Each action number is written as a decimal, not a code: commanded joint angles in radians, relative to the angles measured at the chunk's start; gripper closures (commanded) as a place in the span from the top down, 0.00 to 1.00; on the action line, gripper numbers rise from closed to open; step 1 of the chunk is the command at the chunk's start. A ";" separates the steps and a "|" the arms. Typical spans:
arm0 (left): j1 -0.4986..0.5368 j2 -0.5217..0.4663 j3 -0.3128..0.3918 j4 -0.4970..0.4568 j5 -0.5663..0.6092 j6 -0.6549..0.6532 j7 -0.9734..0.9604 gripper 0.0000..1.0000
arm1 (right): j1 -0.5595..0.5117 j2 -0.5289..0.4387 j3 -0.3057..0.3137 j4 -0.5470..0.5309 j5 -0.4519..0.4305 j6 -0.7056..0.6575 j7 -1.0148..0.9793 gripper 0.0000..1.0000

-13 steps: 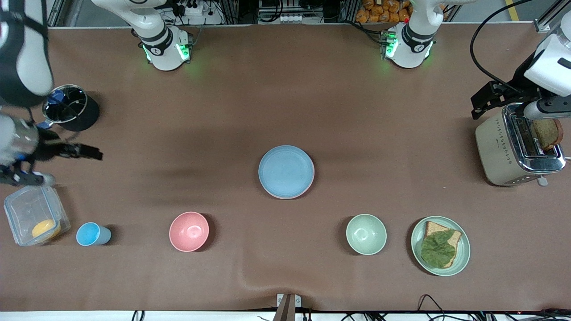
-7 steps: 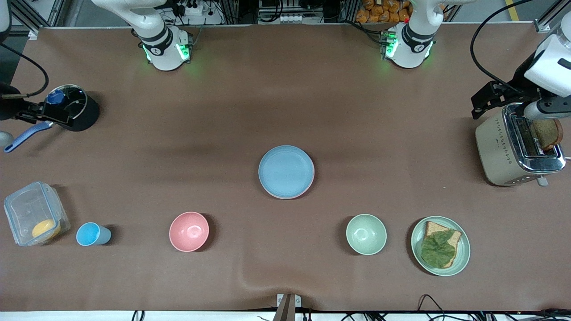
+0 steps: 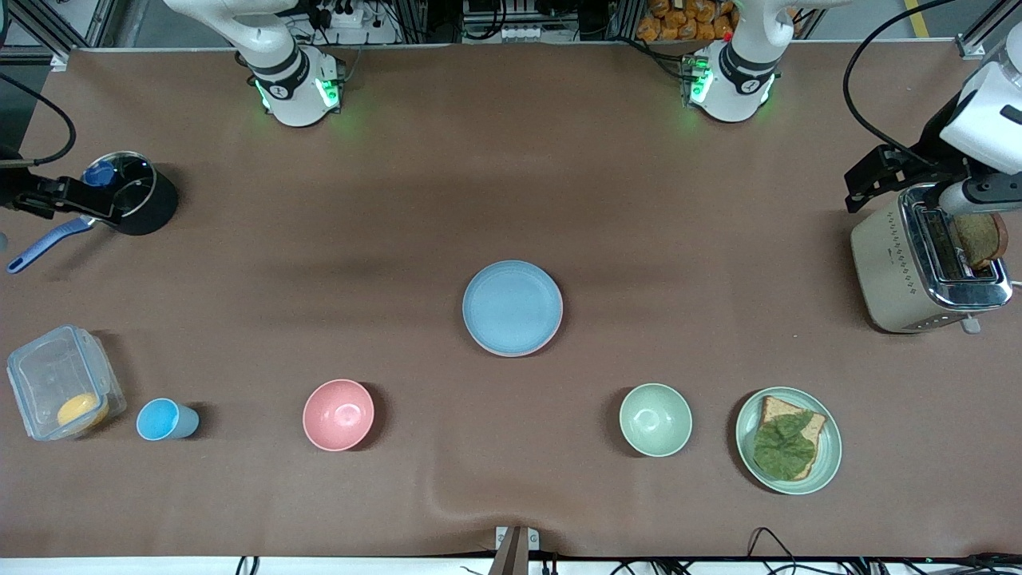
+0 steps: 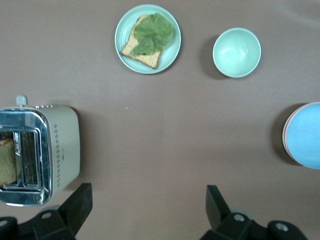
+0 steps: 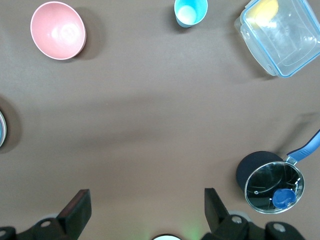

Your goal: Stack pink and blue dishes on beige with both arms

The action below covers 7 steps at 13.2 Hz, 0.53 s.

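Note:
The light blue plate (image 3: pixel 512 306) lies mid-table on top of the pale pink plate, of which only a thin rim (image 3: pixel 519 353) shows. No beige plate is visible; anything under the stack is hidden. In the left wrist view the blue plate (image 4: pixel 306 135) is cut by the frame edge. My left gripper (image 4: pixel 148 207) is open and empty, high over the table beside the toaster (image 3: pixel 918 267). My right gripper (image 5: pixel 147 207) is open and empty too, high over the right arm's end of the table by the black pot (image 3: pixel 128 193).
Nearer the camera stand a clear container (image 3: pixel 60 391) with a yellow item, a small blue cup (image 3: pixel 164 419), a pink bowl (image 3: pixel 338 414), a green bowl (image 3: pixel 655 419) and a green plate (image 3: pixel 826 471) with bread and a leaf. Bread sits in the toaster.
My right arm has swung away from over the clear container toward the table's end by the pot, uncovering the pot's blue handle. The left arm and the plates have stayed put.

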 commanded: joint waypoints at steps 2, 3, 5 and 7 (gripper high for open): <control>0.007 -0.006 0.013 0.005 -0.048 -0.035 0.017 1.00 | 0.001 0.008 0.006 0.030 -0.020 -0.014 0.011 1.00; 0.008 -0.009 0.013 0.001 -0.050 -0.038 0.017 1.00 | 0.001 0.008 0.006 0.030 -0.020 -0.014 0.009 1.00; 0.028 -0.015 0.013 -0.001 -0.048 -0.061 0.017 1.00 | 0.003 0.010 0.006 0.031 -0.022 -0.012 0.009 1.00; 0.036 -0.010 0.013 0.004 -0.036 -0.063 0.018 1.00 | 0.001 0.010 0.006 0.030 -0.023 -0.008 0.009 1.00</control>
